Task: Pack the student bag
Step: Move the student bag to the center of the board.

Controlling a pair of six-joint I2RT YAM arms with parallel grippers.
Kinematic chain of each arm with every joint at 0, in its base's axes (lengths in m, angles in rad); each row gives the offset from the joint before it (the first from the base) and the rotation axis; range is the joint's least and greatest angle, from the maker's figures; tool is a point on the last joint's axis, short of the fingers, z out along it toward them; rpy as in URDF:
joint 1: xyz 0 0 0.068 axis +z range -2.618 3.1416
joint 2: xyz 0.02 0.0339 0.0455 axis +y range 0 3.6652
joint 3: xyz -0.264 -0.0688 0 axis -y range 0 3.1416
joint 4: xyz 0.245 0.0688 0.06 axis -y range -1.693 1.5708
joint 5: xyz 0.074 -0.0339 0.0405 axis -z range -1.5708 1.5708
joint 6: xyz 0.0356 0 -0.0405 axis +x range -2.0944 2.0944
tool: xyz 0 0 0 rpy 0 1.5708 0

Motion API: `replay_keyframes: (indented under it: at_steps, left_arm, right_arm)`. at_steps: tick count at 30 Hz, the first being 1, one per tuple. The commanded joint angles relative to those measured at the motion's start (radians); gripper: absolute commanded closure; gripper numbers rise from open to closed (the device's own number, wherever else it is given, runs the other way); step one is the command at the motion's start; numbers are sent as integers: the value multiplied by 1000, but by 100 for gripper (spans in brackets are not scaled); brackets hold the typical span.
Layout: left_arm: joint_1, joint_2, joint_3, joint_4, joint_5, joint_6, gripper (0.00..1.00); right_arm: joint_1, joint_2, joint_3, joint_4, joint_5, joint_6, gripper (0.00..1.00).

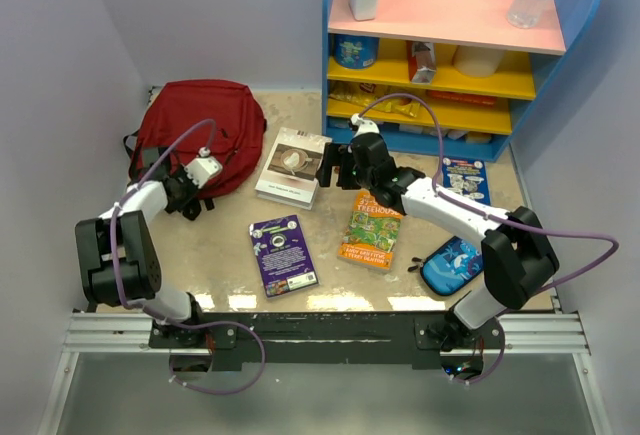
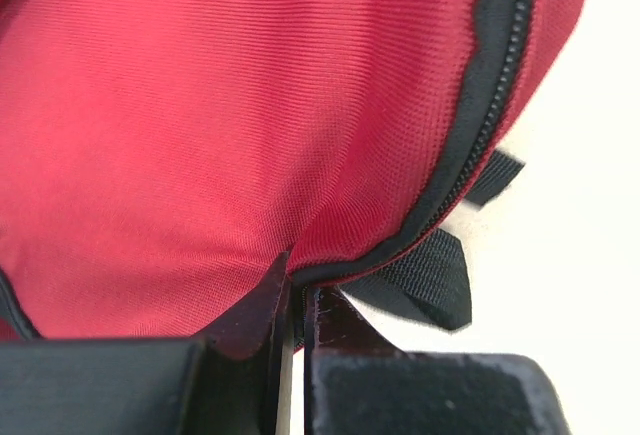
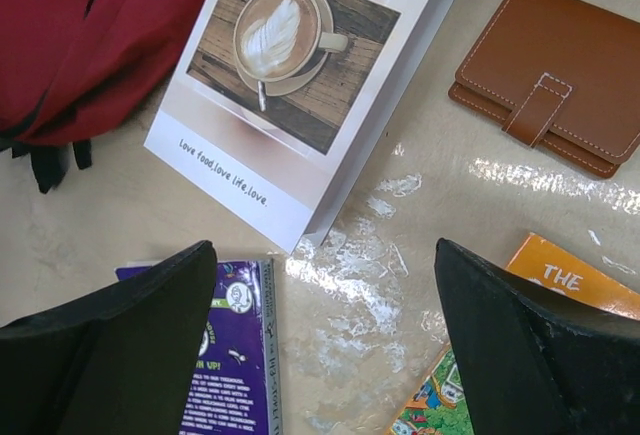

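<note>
The student bag, dark red with a black zipper, lies at the table's far left. My left gripper is at its near edge. In the left wrist view the jaws are shut on the bag's zipper seam, with a black strap just to the right. My right gripper hovers open and empty beside a white book with a coffee picture. In the right wrist view it is over bare table, between that white book, a purple book and an orange book.
A brown wallet lies right of the white book. The purple book and orange book lie mid-table. A blue zip pouch and a blue book lie at the right. A colourful shelf stands at the back right.
</note>
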Motion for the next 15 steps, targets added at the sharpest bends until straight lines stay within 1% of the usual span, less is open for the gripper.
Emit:
replay_keyframes:
  at_steps: [1, 2, 3, 5, 6, 7, 8, 9, 10, 11, 15]
  left_arm:
    - [37, -108, 137, -26, 99, -172, 100]
    - [52, -127, 194, -41, 128, -224, 100]
    - [58, -139, 226, -97, 159, -241, 100]
    - [58, -173, 320, -173, 249, -269, 100]
    - [58, -182, 347, -249, 280, -272, 100]
    - [58, -204, 372, -292, 346, -264, 100]
    - [55, -214, 415, -341, 380, -229, 100]
    - [52, -224, 433, -445, 410, -205, 100]
    - [46, -242, 452, -495, 441, -183, 100]
    - [23, -250, 479, -585, 443, -141, 100]
    - [-19, -273, 521, -805, 466, -10, 100]
  right_arm:
    - [4, -46, -13, 37, -21, 1, 8]
    - [4, -49, -14, 40, -21, 1, 8]
    - [3, -49, -16, 41, -23, 1, 9]
    - [3, -48, -16, 44, -32, 4, 9]
    - [4, -46, -14, 44, -35, 2, 9]
    - [4, -42, -4, 34, -36, 1, 10]
    - [3, -36, 7, 21, -36, 1, 10]
    - [3, -16, 19, 3, -44, 4, 10]
    - [3, -8, 47, -29, -49, 5, 10]
    - [4, -3, 55, -35, -52, 4, 10]
    - [3, 7, 62, -36, -85, 19, 11]
